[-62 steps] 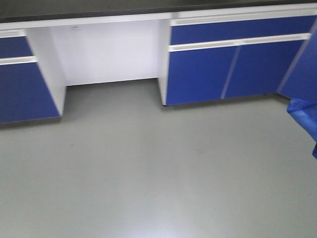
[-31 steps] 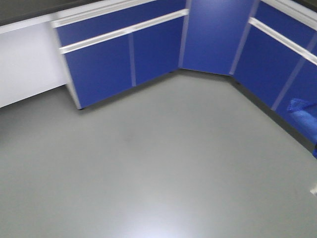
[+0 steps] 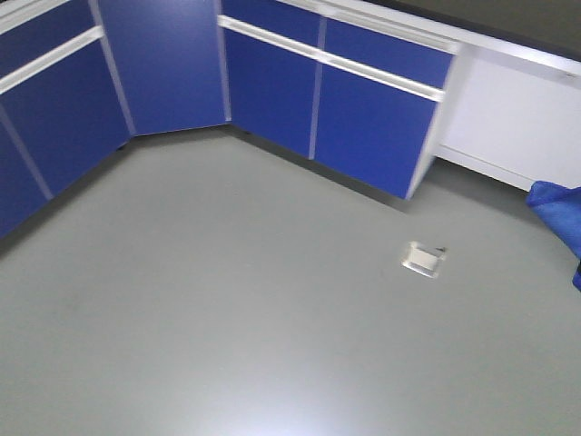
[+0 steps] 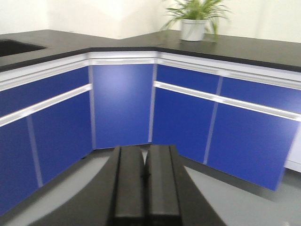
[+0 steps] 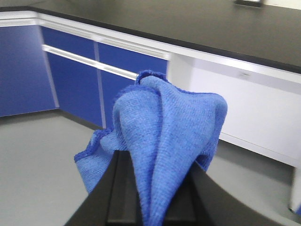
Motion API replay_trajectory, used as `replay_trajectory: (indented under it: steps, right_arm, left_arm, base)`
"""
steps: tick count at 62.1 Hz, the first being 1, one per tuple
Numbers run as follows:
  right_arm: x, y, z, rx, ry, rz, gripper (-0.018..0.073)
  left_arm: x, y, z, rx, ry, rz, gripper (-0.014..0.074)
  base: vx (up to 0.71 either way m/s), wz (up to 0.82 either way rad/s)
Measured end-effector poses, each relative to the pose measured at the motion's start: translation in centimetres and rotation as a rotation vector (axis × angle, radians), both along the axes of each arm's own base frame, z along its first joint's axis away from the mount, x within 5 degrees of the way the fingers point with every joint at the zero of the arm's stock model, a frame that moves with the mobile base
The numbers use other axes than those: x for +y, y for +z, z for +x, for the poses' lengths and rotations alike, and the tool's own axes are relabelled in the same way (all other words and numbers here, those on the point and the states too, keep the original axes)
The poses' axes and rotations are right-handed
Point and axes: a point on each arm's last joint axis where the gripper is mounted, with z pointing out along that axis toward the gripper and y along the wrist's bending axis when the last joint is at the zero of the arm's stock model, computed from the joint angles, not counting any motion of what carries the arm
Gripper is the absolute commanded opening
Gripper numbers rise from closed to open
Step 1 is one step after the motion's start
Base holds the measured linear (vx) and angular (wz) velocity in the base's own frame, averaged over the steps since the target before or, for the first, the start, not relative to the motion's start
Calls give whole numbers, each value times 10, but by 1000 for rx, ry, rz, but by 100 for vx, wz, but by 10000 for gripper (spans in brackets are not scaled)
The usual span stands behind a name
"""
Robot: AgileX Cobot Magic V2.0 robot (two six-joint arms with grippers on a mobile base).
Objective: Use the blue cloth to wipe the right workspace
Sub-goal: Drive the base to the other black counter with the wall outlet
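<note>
The right end effector point(image 5: 151, 165) grips the blue cloth point(image 5: 167, 117) (bunched, edges drooping).

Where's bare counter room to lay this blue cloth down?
For the royal-blue microfibre cloth, the wide matte black benchtop over the white knee space lies bare up to a small box at its far edge. Left wrist view: black counter bare between sink and potted green plant. Nowhere crowded.
</note>
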Motion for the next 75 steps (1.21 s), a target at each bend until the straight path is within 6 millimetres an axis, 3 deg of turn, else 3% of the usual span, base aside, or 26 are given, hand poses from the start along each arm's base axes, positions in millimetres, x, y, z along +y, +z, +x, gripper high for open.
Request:
replay_trajectory:
  steps: [40, 75]
  right_arm:
    - [0, -1, 0, 6, -2, 0, -8]
    - [0, -1, 0, 7, -2, 0, -8]
  left_arm:
    - [0, 0, 0, 0, 0, 0, -6]
    - [0, 0, 0, 0, 0, 0, -6]
  base:
    - [11, -57]
    - [25, -23]
